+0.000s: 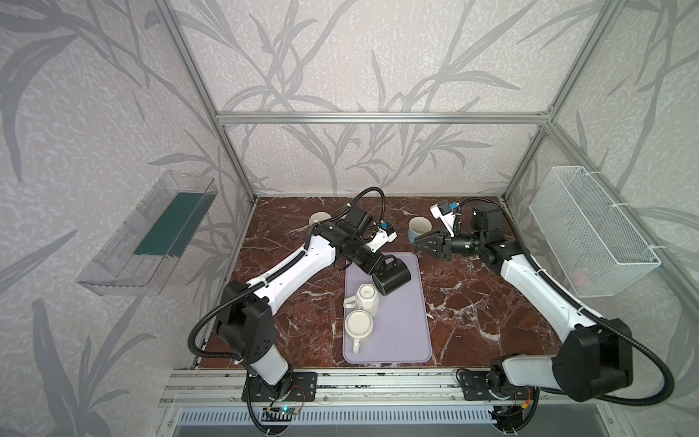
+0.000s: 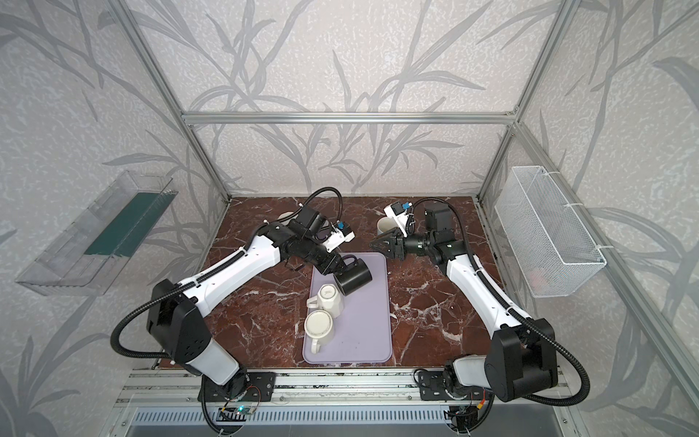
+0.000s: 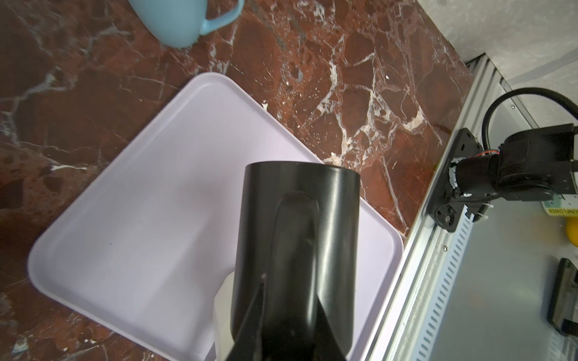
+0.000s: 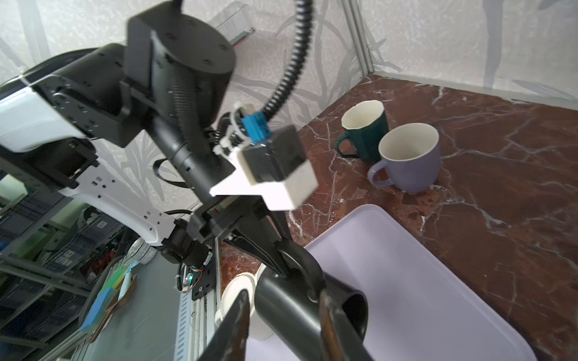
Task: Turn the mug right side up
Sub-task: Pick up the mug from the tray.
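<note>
top views: high front, facing down on whole table [image 1: 472,302] | left wrist: close above tray [image 3: 140,234] | right wrist: low beside tray, facing left arm [image 4: 175,72] | all share black mug [image 3: 297,218]

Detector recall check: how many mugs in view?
6: black mug in left gripper, two white mugs on tray, blue mug by right gripper, green mug, purple mug behind left arm.

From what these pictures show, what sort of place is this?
Likely a robot test cell staged as a kitchen counter: a silver aluminium frame with leaf-patterned wallpaper panels, two white-and-black robot arms bolted to a metal rail, and a lilac plastic tray of mugs.
</note>
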